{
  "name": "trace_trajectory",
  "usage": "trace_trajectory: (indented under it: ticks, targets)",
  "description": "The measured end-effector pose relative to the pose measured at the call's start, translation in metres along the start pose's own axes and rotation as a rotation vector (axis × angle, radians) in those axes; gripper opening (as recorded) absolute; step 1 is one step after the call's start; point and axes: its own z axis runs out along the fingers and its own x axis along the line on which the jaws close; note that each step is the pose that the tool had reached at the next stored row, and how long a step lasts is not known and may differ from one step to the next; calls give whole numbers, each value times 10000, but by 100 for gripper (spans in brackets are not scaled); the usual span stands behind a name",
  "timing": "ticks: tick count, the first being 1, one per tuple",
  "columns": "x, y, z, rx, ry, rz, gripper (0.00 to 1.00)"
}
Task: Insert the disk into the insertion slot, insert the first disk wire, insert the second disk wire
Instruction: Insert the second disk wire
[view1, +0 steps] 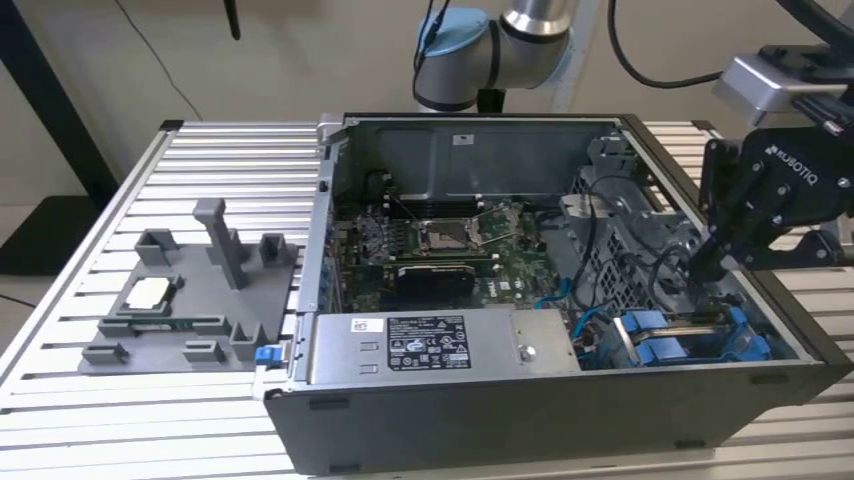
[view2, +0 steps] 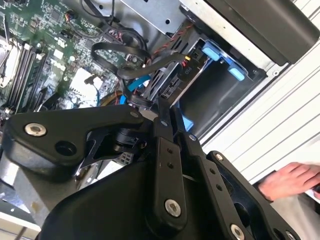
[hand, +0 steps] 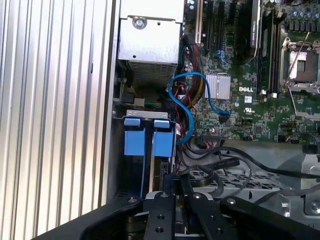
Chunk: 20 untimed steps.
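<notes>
My gripper (view1: 697, 268) reaches down into the open computer case (view1: 441, 420) at the exterior view's right, just above the drive bay. Its fingertips (view2: 162, 112) are pressed together on the black plug of a disk wire (view2: 172, 82) at the end of the disk (hand: 160, 172). The disk sits in the insertion slot (hand: 145, 115), its blue carrier tabs (hand: 162, 142) showing beside a neighbouring blue tab (hand: 134, 142). A flat black cable (view2: 120, 47) loops from the plug toward the motherboard. In the exterior view the blue carriers (view1: 667, 345) lie under the fingers.
A grey power-supply box (view1: 427, 345) with a white sticker fills the case's front. The motherboard (view1: 441, 240) lies behind it, and blue cables (hand: 185, 107) curl near the bay. A grey fixture tray (view1: 187, 300) sits on the slatted table (view1: 80, 400). A person's hand (view2: 295, 180) rests outside the case.
</notes>
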Motion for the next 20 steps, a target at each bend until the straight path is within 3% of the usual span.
trace_trajectory:
  ticks: [9,20]
  targets:
    - [4,-3,43,-11,224,20,16]
    - [5,-6,75,-11,256,22,16]
